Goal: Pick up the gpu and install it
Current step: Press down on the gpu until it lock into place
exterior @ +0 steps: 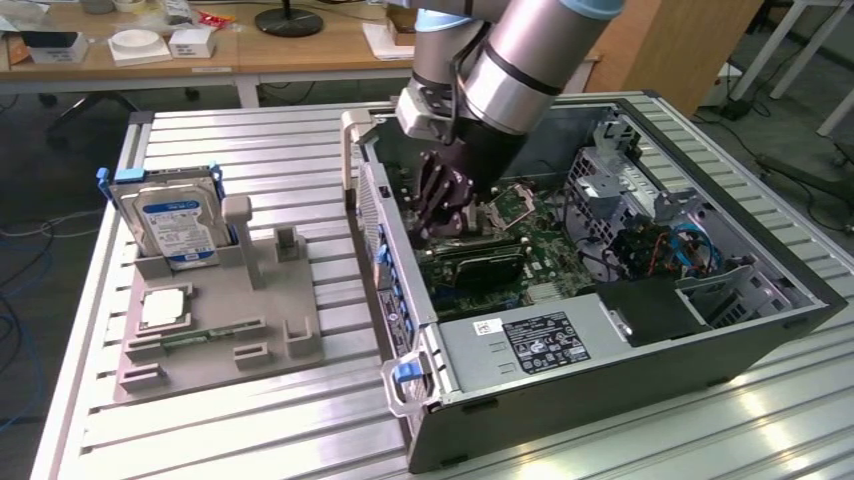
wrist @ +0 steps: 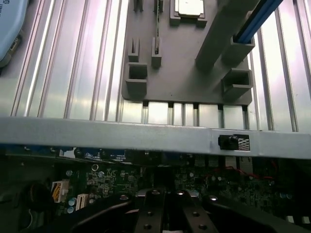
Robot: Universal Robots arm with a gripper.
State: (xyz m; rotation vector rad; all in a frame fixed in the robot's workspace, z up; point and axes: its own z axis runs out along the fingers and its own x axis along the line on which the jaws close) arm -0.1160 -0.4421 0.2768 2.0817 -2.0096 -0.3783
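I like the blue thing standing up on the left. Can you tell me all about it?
That is a hard drive: a silvery metal box with a blue and white label, held in a blue frame. It stands upright in a slot of the grey holder tray, at the tray's far end, on the ribbed metal table. Nothing else touches it.

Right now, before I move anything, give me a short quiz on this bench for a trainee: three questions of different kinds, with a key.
1. True or false: the tool hangs above the gray holder.
2. Multiple choice: what stands upright in the gray holder? A) a hard drive with a blue label B) a cooling fan C) a keyboard
3. Short answer: in the exterior view, on which side of the open computer case does the gray holder lie?

Key:
1. False. The tool is down inside the open computer case, over the board.
2. A, the hard drive.
3. The exterior view's left.
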